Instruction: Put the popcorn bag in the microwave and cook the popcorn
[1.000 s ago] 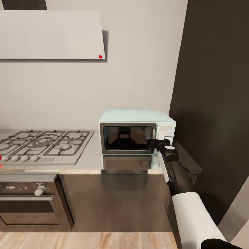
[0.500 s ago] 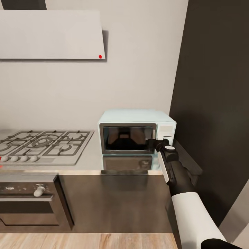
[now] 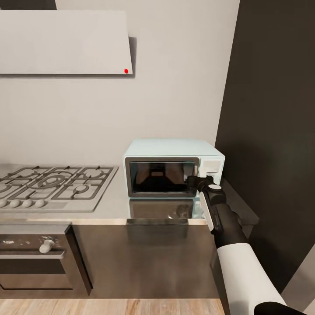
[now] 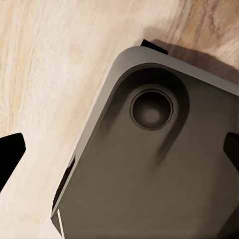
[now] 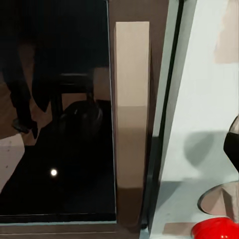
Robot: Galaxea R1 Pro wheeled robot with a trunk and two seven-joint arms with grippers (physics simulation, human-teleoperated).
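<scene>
In the head view, the microwave (image 3: 173,168) sits on the grey metal worktop (image 3: 111,205) against the wall, with its dark glass door facing out and a tall dark cabinet (image 3: 273,131) just to its right. The gas hob (image 3: 52,186) lies on the same worktop to the left, close beside the microwave, with the built-in oven (image 3: 37,256) below it and the white hood (image 3: 63,43) above. The right arm reaches up from the lower right, its white forearm leading into a black wrist, and the right gripper (image 3: 195,180) is right at the seam between the microwave's door and its white control panel. From here I cannot tell whether its fingers are spread or closed. The door looks shut, and the popcorn bag cannot be made out through the dark glass.

The left wrist view looks down on pale wood floor (image 4: 50,64) and a dark grey rounded corner of the robot's base (image 4: 154,169). Dark finger tips sit at either edge of this picture, far apart, so the left gripper is spread wide and holds nothing.

The right wrist view is pressed close to the microwave's dark glass door (image 5: 55,109), its door edge and pale handle strip (image 5: 132,104), and the white panel (image 5: 209,99), with a red patch (image 5: 216,229) at the panel's corner.
</scene>
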